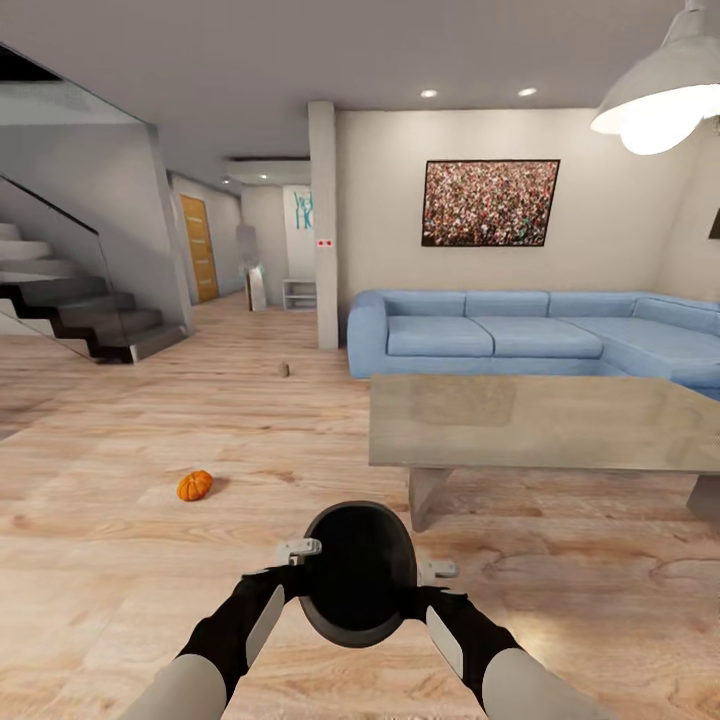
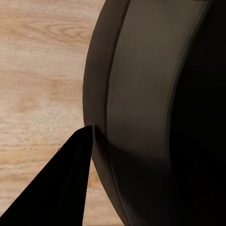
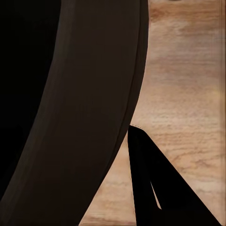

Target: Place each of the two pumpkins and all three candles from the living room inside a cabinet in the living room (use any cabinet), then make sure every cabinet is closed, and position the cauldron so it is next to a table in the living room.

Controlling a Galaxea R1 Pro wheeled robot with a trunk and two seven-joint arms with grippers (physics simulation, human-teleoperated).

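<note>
- Two grippers, left gripper (image 1: pixel 297 560) and right gripper (image 1: pixel 432 585), are pressing the black cauldron (image 1: pixel 358 572) from opposite sides, holding it above the floor (image 1: pixel 150 420), near the table (image 1: pixel 540 420).
- Whether the jaws are apart or together, I cannot tell.
- One pumpkin (image 1: pixel 195 485) is lying on the floor, well apart from the cauldron.
- The sofa (image 1: pixel 520 335) is standing behind the table.

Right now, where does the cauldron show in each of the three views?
Head view: the cauldron sits low at centre, dark mouth facing the camera, between the left gripper and the right gripper.
Left wrist view: the cauldron is the big dark curved wall beside a black finger.
Right wrist view: the cauldron is the same dark curve.
Shared landmark: the wooden floor, also in both wrist views.
</note>
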